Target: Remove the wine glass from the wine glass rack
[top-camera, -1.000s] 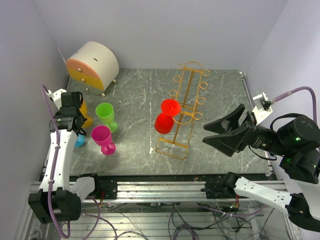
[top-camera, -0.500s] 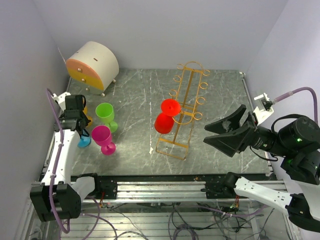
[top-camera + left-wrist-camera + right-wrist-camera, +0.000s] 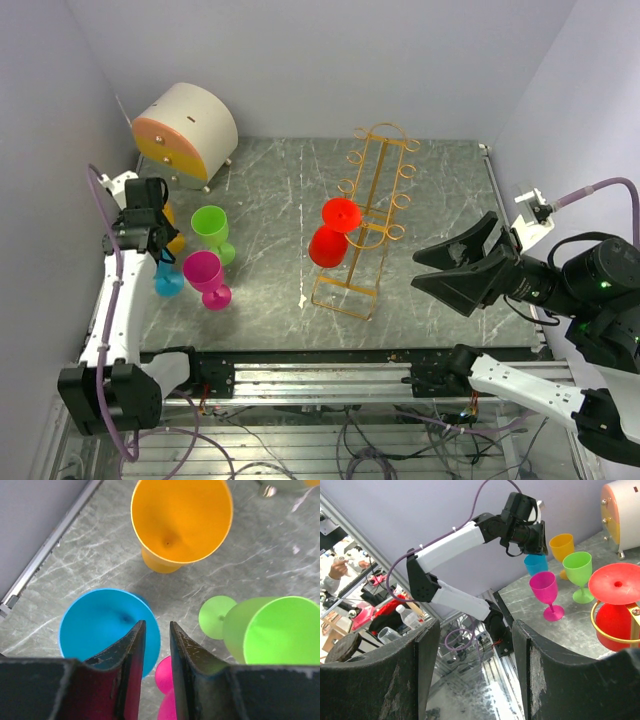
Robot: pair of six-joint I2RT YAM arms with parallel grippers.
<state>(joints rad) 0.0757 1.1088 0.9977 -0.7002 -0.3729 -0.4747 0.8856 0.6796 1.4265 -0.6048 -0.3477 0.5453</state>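
Note:
The golden-orange wine glass rack [image 3: 368,220] stands mid-table. A red wine glass [image 3: 333,230] hangs on its left side, foot up; in the right wrist view the red glass [image 3: 614,585] sits in a gold loop of the rack [image 3: 593,617] at the right edge. My right gripper [image 3: 420,272] is wide open and empty, right of the rack and apart from it; it also shows in the right wrist view [image 3: 475,630]. My left gripper [image 3: 156,630] hovers over the blue glass [image 3: 95,625] at the far left, jaws a narrow gap apart, holding nothing.
Blue [image 3: 167,282], pink [image 3: 205,275], green [image 3: 212,228] and orange [image 3: 174,232] glasses stand together at the left. A white-and-orange drum cabinet [image 3: 185,130] sits at the back left. Walls close in on both sides and at the back.
My left arm has shifted a little over the blue glass, which now shows more fully. My right gripper has drawn back slightly to the right. The red glass has not moved.

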